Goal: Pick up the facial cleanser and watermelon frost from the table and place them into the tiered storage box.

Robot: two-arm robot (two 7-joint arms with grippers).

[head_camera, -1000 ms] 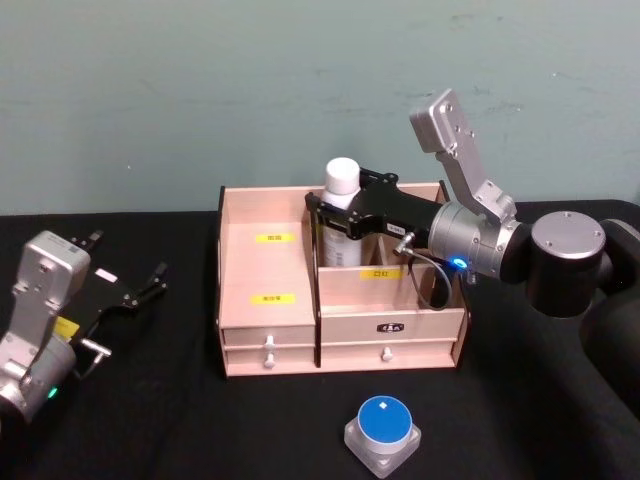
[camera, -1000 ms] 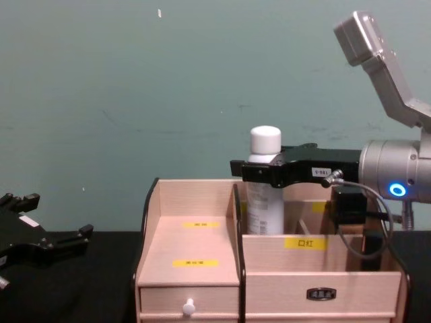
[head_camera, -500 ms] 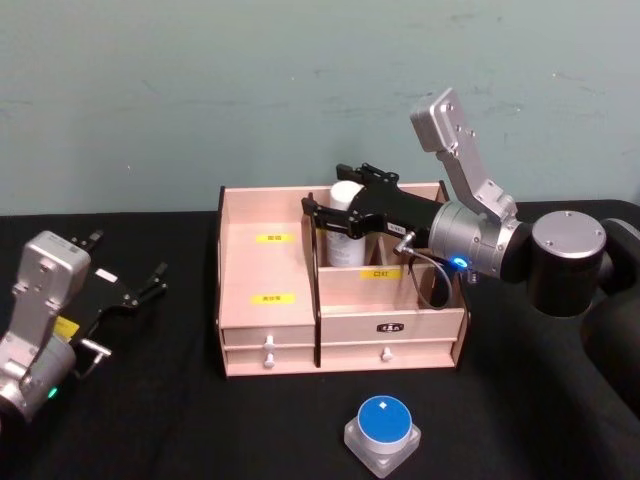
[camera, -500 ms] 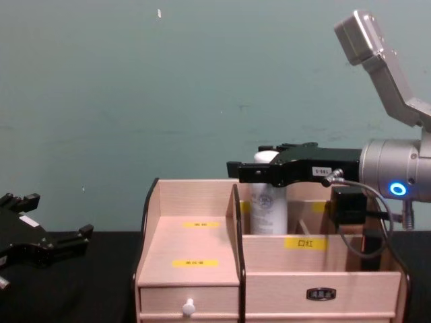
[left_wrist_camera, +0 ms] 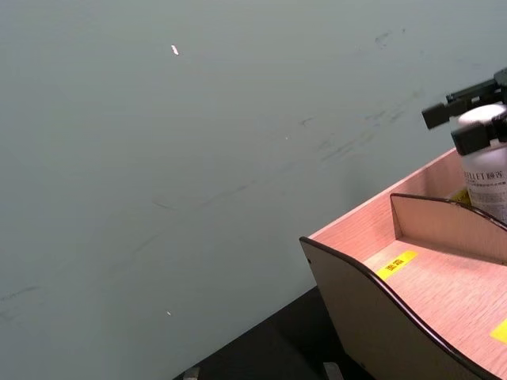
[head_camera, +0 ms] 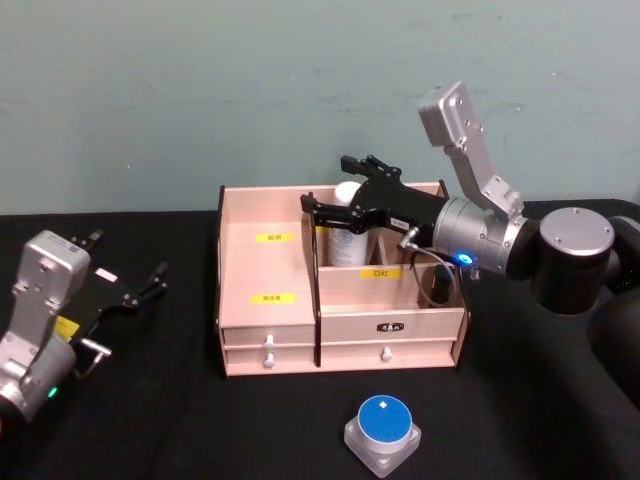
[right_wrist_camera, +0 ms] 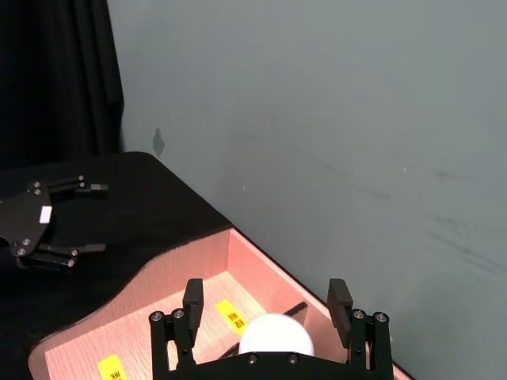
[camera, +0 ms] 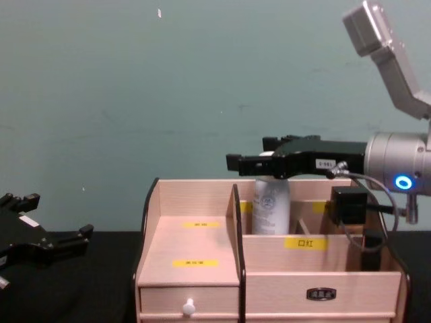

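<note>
The facial cleanser [head_camera: 347,228], a white bottle, stands upright in the back compartment of the tiered storage box [head_camera: 262,318], just right of its middle divider. In the chest view the facial cleanser [camera: 271,206] rises a little above the rear wall of the tiered storage box [camera: 195,296]. My right gripper [head_camera: 340,188] hovers open around the cap [right_wrist_camera: 275,336], jaws apart on either side and touching nothing. The watermelon frost [head_camera: 383,429], a squat jar with a blue lid, sits on the black table in front of the box. My left gripper [head_camera: 125,258] rests open at the far left.
The wooden box has yellow labels, a stepped left tier and three white-knobbed drawers [head_camera: 269,352] low at the front. A green wall stands close behind it. Black tablecloth [head_camera: 180,420] surrounds the box and the jar.
The bottle sank down into the rear compartment. My right gripper opened off it and lifted slightly, still at cap height. The left arm and the jar stayed still.
</note>
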